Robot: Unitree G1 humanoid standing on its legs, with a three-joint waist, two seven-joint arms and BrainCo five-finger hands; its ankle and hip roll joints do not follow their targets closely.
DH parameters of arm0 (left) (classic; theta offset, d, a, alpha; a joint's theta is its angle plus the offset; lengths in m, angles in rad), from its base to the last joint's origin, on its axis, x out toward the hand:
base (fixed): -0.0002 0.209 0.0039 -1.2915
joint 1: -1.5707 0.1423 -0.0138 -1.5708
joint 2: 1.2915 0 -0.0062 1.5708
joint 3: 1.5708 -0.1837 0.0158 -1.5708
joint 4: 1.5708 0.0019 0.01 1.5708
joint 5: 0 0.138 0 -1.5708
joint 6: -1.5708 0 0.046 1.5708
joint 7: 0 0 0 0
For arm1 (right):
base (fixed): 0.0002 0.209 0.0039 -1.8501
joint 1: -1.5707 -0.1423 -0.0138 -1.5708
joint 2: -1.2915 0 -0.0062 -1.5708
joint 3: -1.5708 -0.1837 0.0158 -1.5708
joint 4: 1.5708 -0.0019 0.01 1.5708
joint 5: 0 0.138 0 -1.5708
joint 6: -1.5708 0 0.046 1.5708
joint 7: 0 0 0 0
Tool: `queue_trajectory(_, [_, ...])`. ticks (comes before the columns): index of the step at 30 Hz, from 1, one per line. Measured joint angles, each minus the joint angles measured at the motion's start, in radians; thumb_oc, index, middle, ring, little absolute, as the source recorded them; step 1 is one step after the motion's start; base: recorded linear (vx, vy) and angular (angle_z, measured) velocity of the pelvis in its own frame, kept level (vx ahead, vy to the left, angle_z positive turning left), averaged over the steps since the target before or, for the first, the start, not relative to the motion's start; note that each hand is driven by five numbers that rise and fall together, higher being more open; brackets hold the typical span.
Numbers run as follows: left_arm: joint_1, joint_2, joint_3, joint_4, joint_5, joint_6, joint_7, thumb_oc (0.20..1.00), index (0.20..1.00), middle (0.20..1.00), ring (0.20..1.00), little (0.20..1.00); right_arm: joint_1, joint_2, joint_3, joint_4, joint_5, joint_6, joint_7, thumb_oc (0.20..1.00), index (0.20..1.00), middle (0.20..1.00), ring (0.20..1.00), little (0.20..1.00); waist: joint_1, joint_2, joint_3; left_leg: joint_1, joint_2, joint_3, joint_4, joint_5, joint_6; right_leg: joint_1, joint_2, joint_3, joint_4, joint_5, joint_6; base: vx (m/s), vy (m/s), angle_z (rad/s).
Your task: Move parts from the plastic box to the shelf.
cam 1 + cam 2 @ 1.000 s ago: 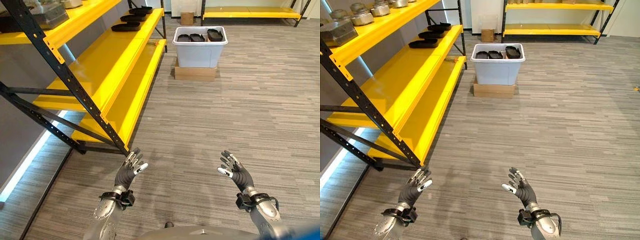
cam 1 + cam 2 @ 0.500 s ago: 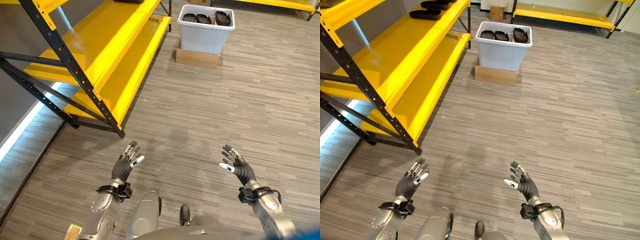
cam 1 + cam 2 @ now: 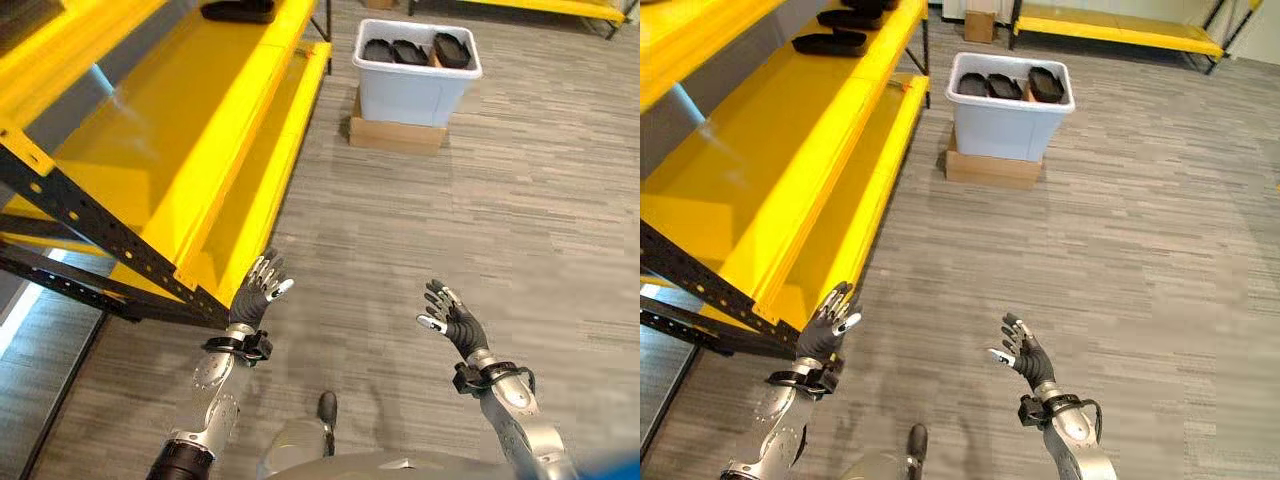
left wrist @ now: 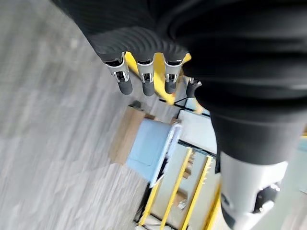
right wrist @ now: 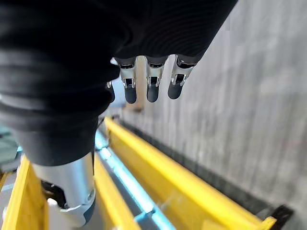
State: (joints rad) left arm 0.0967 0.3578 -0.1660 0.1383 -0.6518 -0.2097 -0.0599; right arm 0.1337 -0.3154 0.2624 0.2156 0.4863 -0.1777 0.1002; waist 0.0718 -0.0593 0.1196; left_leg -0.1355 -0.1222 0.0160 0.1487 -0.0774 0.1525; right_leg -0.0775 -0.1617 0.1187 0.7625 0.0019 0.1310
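- I see the yellow shelf point(image 3: 170, 150) running along my left side, its black perforated upright point(image 3: 100, 235) slanting across the near corner; the tiers reach back toward the far end of the room.
- The grey striped floor point(image 3: 520, 200) takes up the rest of the space ahead of me.
- A second yellow shelf point(image 3: 1120, 30) stands against the far wall.
- The plastic box point(image 3: 414, 70), pale grey and open on top, sits well ahead of me on a flat cardboard box point(image 3: 396, 135), just beside the far end of the near shelf.
- Three dark parts in the box point(image 3: 411, 50) lie side by side in it, their tops below the rim.
- More dark parts on the shelf point(image 3: 830, 43) rest on the middle tier, far up it, well apart from my hands.
- My left hand point(image 3: 256, 296) is raised near the shelf's near corner post, fingers spread and straight, holding nothing.
- My right hand point(image 3: 448, 315) is raised over bare floor, fingers likewise fanned out and empty; its wrist view shows the fingers point(image 5: 149, 85) straight in a row.
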Motion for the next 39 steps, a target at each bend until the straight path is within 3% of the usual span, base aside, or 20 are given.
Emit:
queue_trajectory(1, [0.010, 0.011, -0.002, 0.000, 0.005, 0.002, 0.002, 1.000, 1.000, 1.000, 1.000, 1.000, -0.015, -0.003, 0.003, -0.005, 0.000, 0.000, 0.006, 1.000, 1.000, 1.000, 1.000, 1.000, 0.000, 0.021, 0.004, 0.026, -0.003, -0.018, 0.000, -0.044, 0.037, -0.055, 0.009, -0.005, 0.102, 0.038, -0.015, 0.55, 0.355, -0.05])
queue_trajectory(3, [0.010, 0.001, -0.025, 0.005, 0.015, 0.009, 0.003, 1.000, 1.000, 1.000, 1.000, 1.000, -0.011, -0.019, -0.004, -0.027, 0.001, 0.009, 0.015, 1.000, 1.000, 1.000, 1.000, 1.000, -0.026, 0.108, 0.043, 0.115, 0.030, -0.055, -0.018, -0.068, 0.052, -0.157, 0.055, -0.083, 0.252, -0.109, -0.111, 0.34, 0.133, 0.03])
queue_trajectory(4, [0.009, 0.000, -0.036, 0.004, 0.016, 0.009, 0.000, 1.000, 1.000, 1.000, 1.000, 1.000, 0.003, -0.028, -0.002, -0.038, 0.001, 0.013, 0.019, 1.000, 1.000, 1.000, 1.000, 1.000, -0.039, 0.141, 0.044, 0.147, 0.056, -0.061, -0.035, -0.074, 0.060, -0.235, 0.105, -0.105, 0.247, -0.170, -0.119, 0.28, 0.047, 0.17])
queue_trajectory(5, [0.006, 0.007, -0.035, 0.004, 0.016, 0.009, -0.003, 1.000, 1.000, 1.000, 1.000, 1.000, 0.016, -0.027, 0.001, -0.047, 0.001, 0.013, 0.021, 1.000, 1.000, 1.000, 1.000, 1.000, -0.056, 0.153, 0.051, 0.190, 0.067, -0.069, -0.062, -0.061, 0.039, -0.287, 0.116, -0.142, 0.202, -0.191, -0.123, 0.27, -0.010, 0.32])
queue_trajectory(7, [0.012, 0.017, -0.024, 0.004, 0.016, 0.007, -0.006, 1.000, 1.000, 1.000, 1.000, 1.000, 0.047, -0.031, 0.019, -0.055, 0.002, 0.012, 0.021, 1.000, 1.000, 1.000, 1.000, 1.000, -0.092, 0.122, 0.046, 0.251, 0.054, -0.078, -0.104, -0.066, -0.028, -0.358, 0.075, -0.227, 0.063, -0.193, -0.127, 0.22, -0.062, 0.51])
queue_trajectory(9, [0.030, 0.018, -0.008, 0.003, 0.015, 0.004, -0.007, 1.000, 1.000, 1.000, 1.000, 1.000, 0.061, -0.027, 0.040, -0.045, 0.002, 0.017, 0.025, 1.000, 1.000, 1.000, 1.000, 1.000, -0.111, 0.070, 0.019, 0.314, 0.031, -0.081, -0.161, -0.088, -0.046, -0.411, 0.054, -0.258, -0.253, -0.142, -0.119, 0.21, -0.103, 0.52])
queue_trajectory(12, [0.132, 0.018, -0.020, 0.007, 0.016, 0.009, -0.009, 1.000, 1.000, 1.000, 1.000, 1.000, 0.091, -0.018, 0.029, -0.031, 0.002, 0.019, 0.032, 1.000, 1.000, 1.000, 1.000, 1.000, -0.114, 0.044, -0.011, 0.405, 0.022, -0.079, -0.129, -0.147, -0.123, -0.323, 0.071, -0.243, -0.539, -0.006, -0.208, 0.27, -0.195, 0.44])
queue_trajectory(14, [0.167, -0.016, -0.020, 0.011, 0.016, 0.010, -0.009, 1.000, 1.000, 1.000, 1.000, 1.000, 0.076, -0.040, 0.016, -0.010, 0.001, 0.026, 0.031, 1.000, 1.000, 1.000, 1.000, 1.000, -0.105, 0.079, -0.018, 0.398, 0.042, -0.081, -0.022, -0.176, -0.169, -0.258, 0.110, -0.210, -0.568, 0.093, -0.264, 0.20, -0.189, 0.18])
queue_trajectory(17, [0.146, -0.025, -0.015, -0.018, 0.015, 0.009, -0.020, 1.000, 1.000, 1.000, 1.000, 1.000, 0.033, -0.038, 0.016, -0.019, 0.001, 0.030, 0.032, 1.000, 1.000, 1.000, 1.000, 1.000, -0.083, 0.052, 0.004, 0.358, 0.093, -0.077, -0.109, -0.189, -0.174, -0.060, 0.117, -0.202, -0.718, 0.096, -0.215, 0.33, -0.285, -0.05])
queue_trajectory(19, [0.118, -0.071, -0.030, -0.023, 0.015, 0.009, -0.025, 1.000, 1.000, 1.000, 1.000, 1.000, 0.011, -0.062, 0.016, -0.025, 0.001, 0.027, 0.033, 1.000, 1.000, 1.000, 1.000, 1.000, -0.094, 0.116, -0.015, 0.326, 0.199, -0.080, -0.136, -0.090, -0.167, -0.032, 0.172, -0.251, -0.715, 0.039, -0.183, 0.21, -0.312, -0.09])
queue_trajectory(20, [0.112, -0.075, -0.031, -0.026, 0.015, 0.008, -0.024, 1.000, 1.000, 1.000, 1.000, 1.000, 0.001, -0.049, 0.018, -0.009, 0.001, 0.030, 0.033, 1.000, 1.000, 1.000, 1.000, 1.000, -0.102, 0.111, -0.032, 0.312, 0.205, -0.077, -0.121, -0.113, -0.174, -0.064, 0.155, -0.301, -0.658, -0.005, -0.155, 0.18, -0.333, -0.16])
queue_trajectory(22, [0.087, -0.067, -0.034, -0.020, 0.013, 0.010, -0.023, 1.000, 1.000, 1.000, 1.000, 1.000, -0.002, -0.054, 0.018, -0.005, 0.002, 0.031, 0.032, 1.000, 1.000, 1.000, 1.000, 1.000, -0.114, 0.103, -0.031, 0.291, 0.215, -0.074, -0.087, -0.114, -0.178, -0.074, 0.163, -0.302, -0.631, -0.025, -0.170, 0.17, -0.315, -0.12])
queue_trajectory(24, [0.088, -0.063, -0.030, -0.015, 0.008, 0.012, -0.020, 1.000, 1.000, 1.000, 1.000, 1.000, -0.004, -0.069, 0.019, -0.006, 0.002, 0.031, 0.030, 1.000, 1.000, 1.000, 1.000, 1.000, -0.113, 0.103, -0.029, 0.288, 0.211, -0.072, -0.019, -0.111, -0.185, -0.044, 0.172, -0.287, -0.644, -0.016, -0.189, 0.13, -0.239, -0.38])
queue_trajectory(29, [0.100, -0.066, -0.026, -0.017, -0.006, 0.011, -0.021, 1.000, 1.000, 1.000, 1.000, 1.000, 0.035, -0.122, 0.021, -0.044, 0.003, 0.030, 0.023, 1.000, 1.000, 1.000, 1.000, 1.000, -0.111, 0.085, -0.020, 0.122, 0.186, -0.131, 0.424, -0.042, -0.240, 0.036, 0.196, -0.264, -0.682, -0.049, -0.244, 0.14, -0.303, -0.27])
queue_trajectory(31, [0.120, -0.060, -0.020, -0.018, -0.006, 0.011, -0.021, 1.000, 1.000, 1.000, 1.000, 1.000, 0.071, -0.114, 0.028, -0.048, 0.003, 0.031, 0.023, 1.000, 1.000, 1.000, 1.000, 1.000, -0.104, 0.032, -0.004, -0.005, 0.165, -0.138, 0.654, 0.123, -0.220, 0.069, 0.186, -0.262, -0.695, -0.057, -0.269, 0.05, -0.218, 0.06])
queue_trajectory(33, [0.128, -0.037, -0.022, -0.018, -0.006, 0.023, -0.021, 1.000, 1.000, 1.000, 1.000, 1.000, 0.060, -0.113, 0.031, -0.055, 0.003, 0.031, 0.018, 1.000, 1.000, 1.000, 1.000, 1.000, -0.101, -0.005, 0.015, -0.157, 0.173, -0.130, 0.840, 0.091, -0.181, 0.077, 0.187, -0.258, -0.695, -0.074, -0.293, 0.15, -0.107, 0.04])
queue_trajectory(34, [0.131, -0.027, -0.020, -0.017, -0.006, 0.038, -0.021, 1.000, 1.000, 1.000, 1.000, 1.000, 0.052, -0.097, 0.014, -0.072, 0.003, 0.029, 0.011, 1.000, 1.000, 1.000, 1.000, 1.000, -0.081, -0.027, 0.042, -0.229, 0.171, -0.080, 0.760, 0.011, -0.157, 0.108, 0.178, -0.227, -0.724, -0.093, -0.289, 0.20, -0.033, -0.01])
queue_trajectory(35, [0.129, -0.037, -0.020, -0.020, -0.006, 0.040, -0.022, 1.000, 1.000, 1.000, 1.000, 1.000, 0.035, -0.091, -0.001, -0.070, 0.003, 0.030, 0.008, 1.000, 1.000, 1.000, 1.000, 1.000, -0.075, -0.019, 0.062, -0.257, 0.158, -0.048, 0.641, -0.006, -0.153, 0.128, 0.172, -0.224, -0.731, -0.095, -0.276, 0.12, 0.007, -0.10])
queue_trajectory(38, [0.175, -0.058, -0.025, -0.018, -0.004, 0.043, -0.022, 1.000, 1.000, 1.000, 1.000, 1.000, 0.008, -0.087, 0.010, -0.073, 0.003, 0.028, 0.009, 1.000, 1.000, 1.000, 1.000, 1.000, -0.051, 0.062, 0.053, -0.279, 0.094, -0.020, 0.306, 0.015, -0.158, 0.200, 0.202, -0.195, -0.777, -0.105, -0.226, 0.32, 0.030, -0.49])
queue_trajectory(39, [0.144, -0.073, -0.030, 0.007, -0.003, 0.037, -0.024, 1.000, 1.000, 1.000, 1.000, 1.000, -0.013, -0.102, 0.039, -0.041, 0.002, 0.018, 0.017, 1.000, 1.000, 1.000, 1.000, 1.000, -0.041, 0.077, 0.044, -0.266, 0.019, -0.076, -0.039, 0.040, -0.162, 0.217, 0.201, -0.160, -0.801, -0.122, -0.222, 0.30, -0.002, -0.65])
